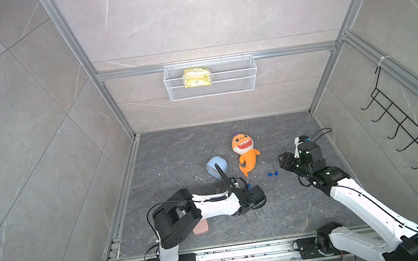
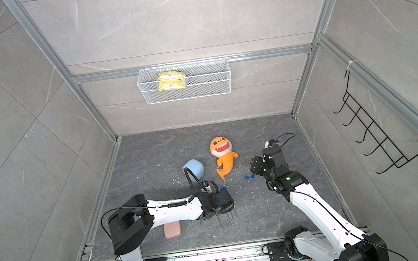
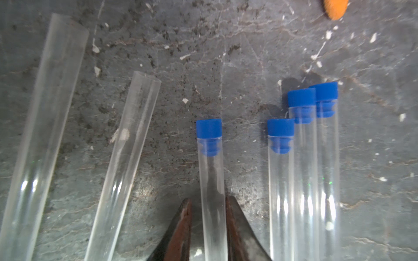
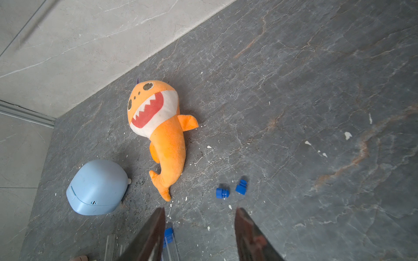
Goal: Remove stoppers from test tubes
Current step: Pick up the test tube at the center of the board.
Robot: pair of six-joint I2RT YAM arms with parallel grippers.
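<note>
**Fig.** Unstoppering progress: 2 of 6 done.

Left wrist view: 6 clear tubes [image 3: 303, 180] lie flat on the grey table [image 3: 248, 45].
- **Done:** 2 open tubes [image 3: 48, 113] have bare mouths. 2 loose stoppers [image 4: 222, 192] lie on the table near the right gripper [image 4: 200, 210], apart from the tubes.
- **Left to do:** 4 tubes, each w/ a blue stopper seated in its mouth.

Left gripper [image 3: 208, 198]: jaws narrow, astride the straddled tube [image 3: 212, 176] below its stopper [image 3: 208, 128]. 1 finger touches the tube wall and a thin gap shows at the other, so a firm pinch can't be told.

Right gripper: jaws wide, empty, above the table.

Judged next: the straddled tube's stopper, then the other 3.
</note>
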